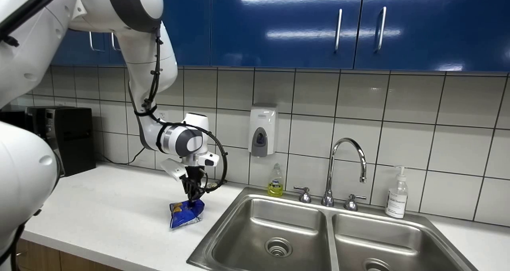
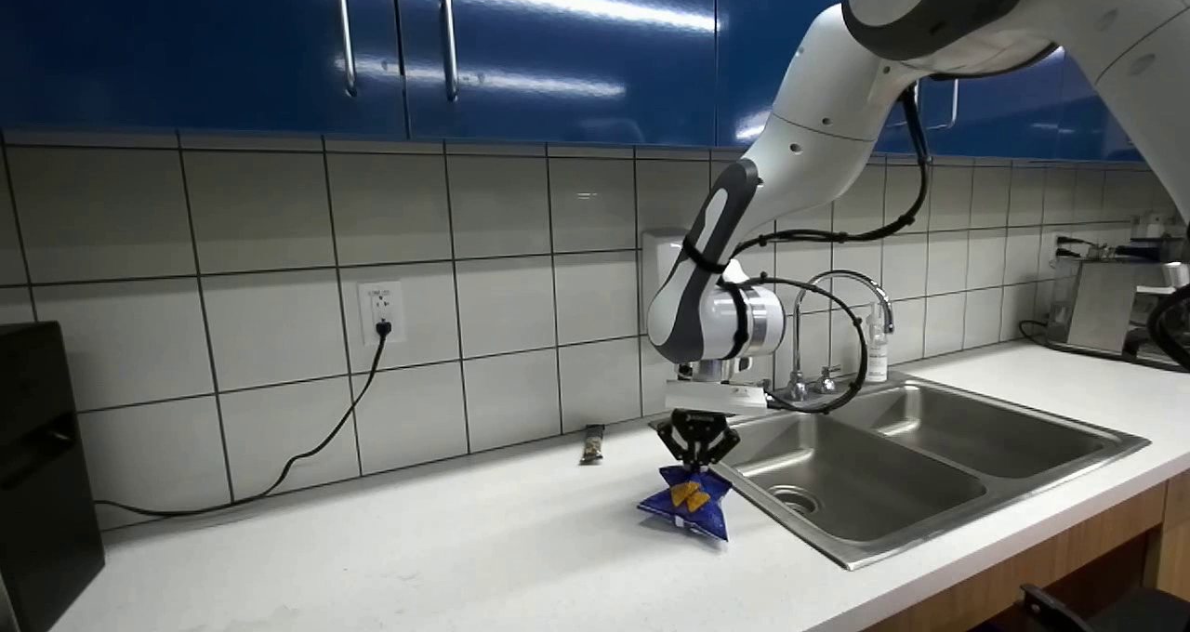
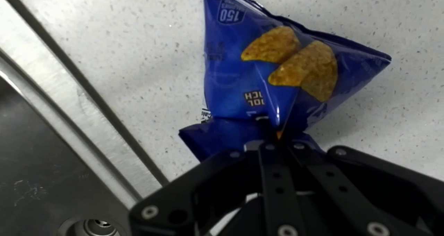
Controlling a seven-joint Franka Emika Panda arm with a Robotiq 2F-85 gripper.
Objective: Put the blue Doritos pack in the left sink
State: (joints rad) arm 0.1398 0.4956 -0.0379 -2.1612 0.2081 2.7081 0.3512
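Beside the left sink (image 1: 289, 217), in an exterior view, the pack (image 1: 184, 214) is seen pinched in the claw (image 1: 192, 202), so the grasp is judged done. In an exterior view, the pack is shown on or just above the bench (image 2: 418, 567), outside the left sink; which of the two cannot be made out. In the wrist view, the claw is drawn narrow on the pack's foil, with the rim (image 3: 78, 107) and drain (image 3: 100, 226) to one side. Only the carry and the release are judged to remain.

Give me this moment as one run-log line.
hand: closed on blue Doritos pack | pack location: outside left sink | counter contact: unclear | placement: pending
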